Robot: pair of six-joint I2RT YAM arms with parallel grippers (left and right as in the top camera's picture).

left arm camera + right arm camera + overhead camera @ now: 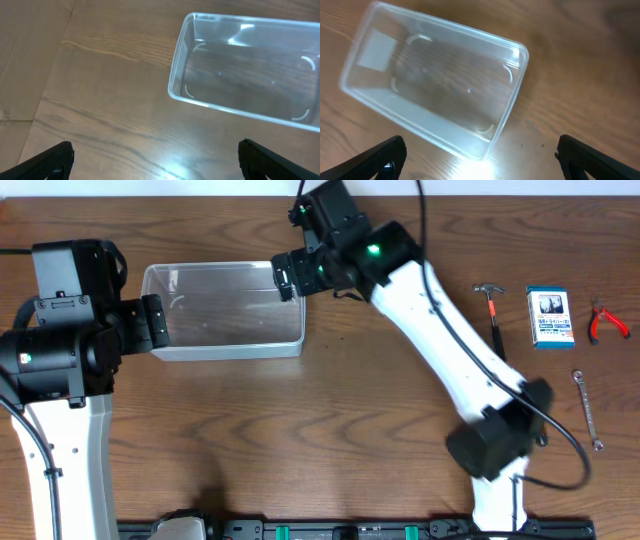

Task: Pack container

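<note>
Container (225,325) sits between the left hand (157,323) and the right hand (288,280), both spread wide, angled toward it.

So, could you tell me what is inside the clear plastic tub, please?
The clear rectangular plastic tub is empty; the brown wooden table shows through. Nothing inside is covered in the wrist views.
</note>
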